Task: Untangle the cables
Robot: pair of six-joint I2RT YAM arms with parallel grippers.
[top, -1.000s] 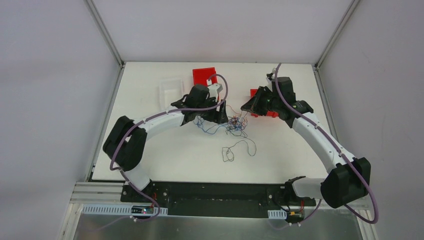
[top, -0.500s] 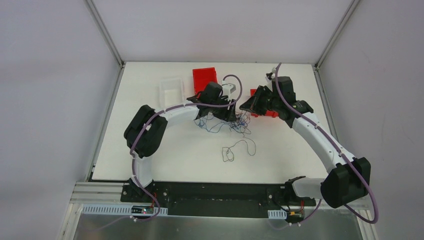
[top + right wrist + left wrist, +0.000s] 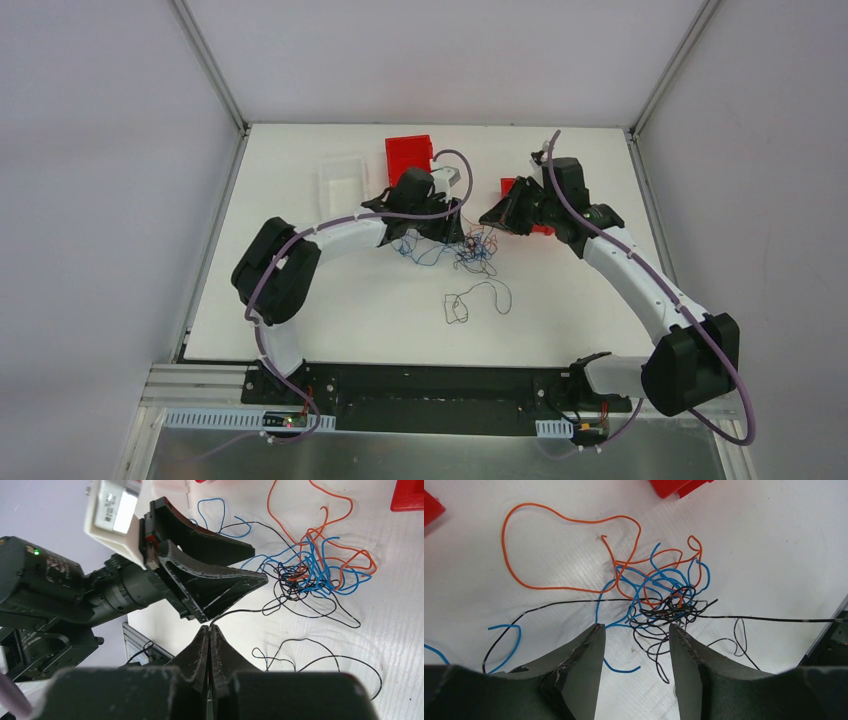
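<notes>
The cables point(image 3: 472, 250) lie as a knot of thin blue, orange and black wires on the white table between my two grippers. In the left wrist view the knot point(image 3: 669, 600) sits just beyond my left gripper point(image 3: 634, 627), which is open and empty over the table, with black loops between its tips. My left gripper point(image 3: 452, 228) is at the knot's left edge. My right gripper point(image 3: 210, 628) is shut on a black wire that runs taut to the knot point(image 3: 307, 575). It hovers right of the knot in the top view point(image 3: 490, 216).
A separate black wire point(image 3: 470, 300) lies curled nearer the front. A red bin point(image 3: 408, 152) and a clear tray point(image 3: 343, 180) stand at the back. Another red bin point(image 3: 512, 187) sits under my right arm. Walls close in on both sides.
My left arm swung right toward the knot, then drew back slightly left. The knot shifted a little. My right arm has hardly moved and stays shut.
</notes>
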